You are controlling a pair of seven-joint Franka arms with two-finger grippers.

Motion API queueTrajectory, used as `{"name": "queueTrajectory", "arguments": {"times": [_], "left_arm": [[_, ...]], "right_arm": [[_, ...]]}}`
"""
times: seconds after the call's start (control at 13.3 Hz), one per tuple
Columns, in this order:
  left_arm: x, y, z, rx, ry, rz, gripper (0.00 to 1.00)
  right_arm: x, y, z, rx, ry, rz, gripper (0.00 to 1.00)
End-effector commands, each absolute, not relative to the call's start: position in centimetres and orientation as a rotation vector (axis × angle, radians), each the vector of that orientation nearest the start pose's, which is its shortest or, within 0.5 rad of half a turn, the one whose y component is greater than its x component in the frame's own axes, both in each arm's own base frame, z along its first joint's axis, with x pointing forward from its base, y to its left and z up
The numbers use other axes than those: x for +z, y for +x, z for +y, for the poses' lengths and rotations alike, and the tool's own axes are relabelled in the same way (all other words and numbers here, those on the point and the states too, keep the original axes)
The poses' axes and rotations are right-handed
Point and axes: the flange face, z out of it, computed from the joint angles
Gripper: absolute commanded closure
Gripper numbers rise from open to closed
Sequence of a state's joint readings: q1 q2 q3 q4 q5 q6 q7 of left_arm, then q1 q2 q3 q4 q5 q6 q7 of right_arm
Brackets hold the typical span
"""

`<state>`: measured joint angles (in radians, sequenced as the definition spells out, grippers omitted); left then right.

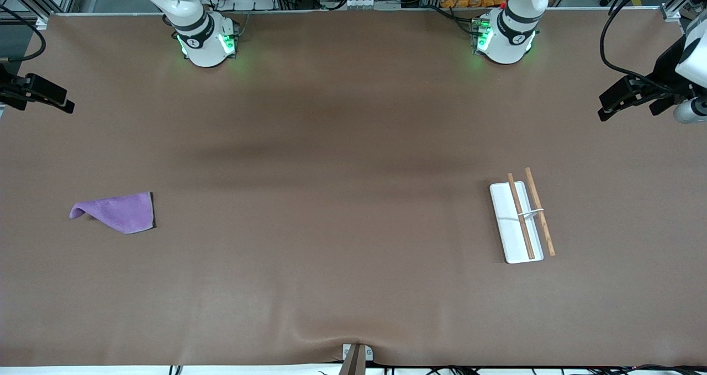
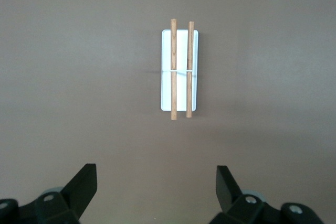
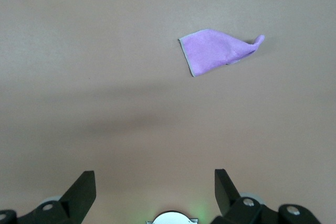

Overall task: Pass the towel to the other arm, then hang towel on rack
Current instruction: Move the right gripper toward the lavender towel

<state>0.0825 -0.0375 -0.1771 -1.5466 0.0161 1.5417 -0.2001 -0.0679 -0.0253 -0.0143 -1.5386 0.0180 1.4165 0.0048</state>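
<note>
The purple towel (image 1: 119,212) lies crumpled flat on the brown table toward the right arm's end; the right wrist view shows the towel (image 3: 215,51) from high up. The rack (image 1: 505,220), a white plate with two brown rods, stands toward the left arm's end. My left gripper (image 2: 156,174) hangs open high over the table, apart from the rack (image 2: 181,87), with nothing between its fingers. My right gripper (image 3: 155,177) is likewise open and empty, high over the table near its own base. Both grippers show in the front view.
The right arm's base (image 1: 204,38) and the left arm's base (image 1: 505,35) stand along the table's edge farthest from the front camera. The black grippers (image 1: 38,94) (image 1: 635,96) reach in at both table ends. A small bracket (image 1: 356,355) sits at the nearest edge.
</note>
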Motion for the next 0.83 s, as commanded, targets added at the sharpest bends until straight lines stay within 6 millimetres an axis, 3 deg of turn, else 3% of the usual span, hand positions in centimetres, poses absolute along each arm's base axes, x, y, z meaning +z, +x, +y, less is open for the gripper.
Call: {"name": "queueTrajectory", "arguments": {"times": [0.0, 0.75], "left_arm": [[66.19, 53.30, -4.92, -0.055, -3.097, -0.118, 0.00], [65.76, 53.72, -4.31, -0.034, -3.101, -0.049, 0.00]], "right_arm": [[64.52, 52.45, -3.79, 0.132, -3.132, 0.105, 0.00], [64.06, 52.72, -4.13, 0.134, -3.131, 0.115, 0.00]]}}
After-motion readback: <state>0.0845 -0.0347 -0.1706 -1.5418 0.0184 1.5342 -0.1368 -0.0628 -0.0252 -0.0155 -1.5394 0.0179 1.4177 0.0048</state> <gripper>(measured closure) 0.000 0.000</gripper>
